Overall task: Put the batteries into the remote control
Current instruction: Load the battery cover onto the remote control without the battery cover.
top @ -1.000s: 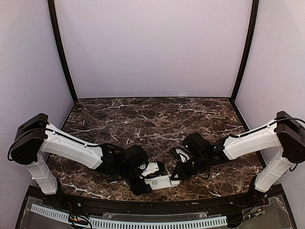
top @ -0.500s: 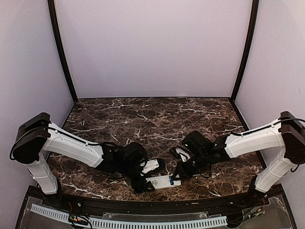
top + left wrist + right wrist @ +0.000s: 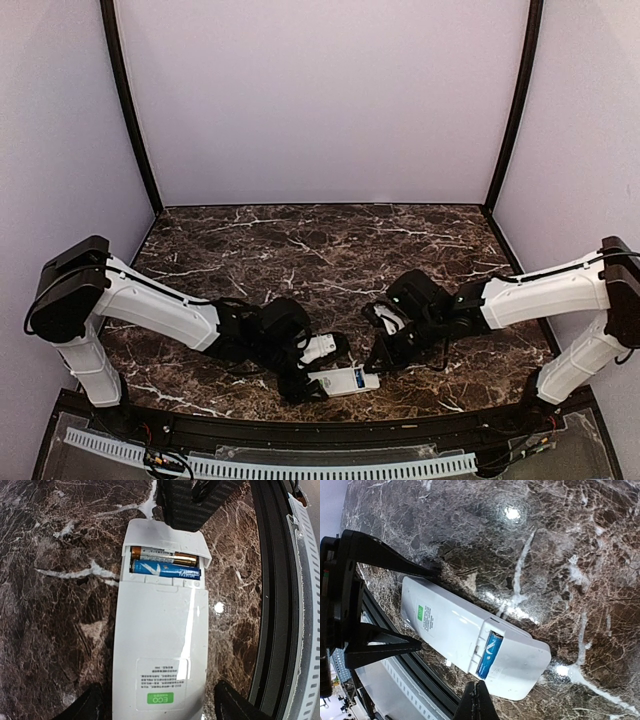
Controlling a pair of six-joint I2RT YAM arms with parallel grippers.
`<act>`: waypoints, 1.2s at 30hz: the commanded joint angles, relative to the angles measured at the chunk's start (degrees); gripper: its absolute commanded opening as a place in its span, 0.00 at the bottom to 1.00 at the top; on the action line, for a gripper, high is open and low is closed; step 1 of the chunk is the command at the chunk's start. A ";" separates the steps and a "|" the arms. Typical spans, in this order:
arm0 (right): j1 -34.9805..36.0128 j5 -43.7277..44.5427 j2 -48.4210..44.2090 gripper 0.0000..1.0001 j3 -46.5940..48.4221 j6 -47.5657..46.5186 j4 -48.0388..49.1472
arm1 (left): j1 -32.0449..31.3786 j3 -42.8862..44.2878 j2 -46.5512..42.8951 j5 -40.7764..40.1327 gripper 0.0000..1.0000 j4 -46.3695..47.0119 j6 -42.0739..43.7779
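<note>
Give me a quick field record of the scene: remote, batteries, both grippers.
remote control: face down on the marble table, near its front edge, battery bay open
batteries: two in the bay, side by side, one blue, one gold and white
left gripper: jaws wide, astride the remote's label end; contact unclear
right gripper: shut, tip at the remote's bay end

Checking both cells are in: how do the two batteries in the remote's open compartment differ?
The blue battery is wrapped in blue; the gold-and-white battery is white with gold ends. The blue battery sits nearer the remote control's middle, the gold-and-white battery nearer its end. The right wrist view shows the blue battery, not the gold-and-white battery. Both lie crosswise, side by side, in the remote control.
</note>
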 commanded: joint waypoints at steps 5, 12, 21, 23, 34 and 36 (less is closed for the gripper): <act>0.42 -0.95 5.39 0.00 -2.67 1.96 6.22 | -0.01 -1.26 3.11 0.03 0.74 -5.89 -0.10; 0.42 -0.67 8.08 0.00 -3.83 1.74 6.40 | -0.01 -1.30 3.09 0.02 0.74 -5.76 -0.52; 0.37 0.83 6.25 0.00 -4.54 2.33 4.43 | -0.07 -0.97 -0.43 1.86 0.72 -2.36 -1.97; 0.44 0.61 6.24 0.00 -3.50 1.88 3.84 | -0.03 -0.78 0.23 0.92 0.71 -3.43 -0.97; 0.41 -4.14 5.42 0.00 2.12 -0.24 3.96 | -0.02 -1.15 0.39 -0.55 0.72 -5.64 -0.02; 0.40 -4.74 5.22 0.00 2.34 -0.19 4.36 | -0.01 -1.07 -0.07 -0.19 0.72 -5.48 -0.06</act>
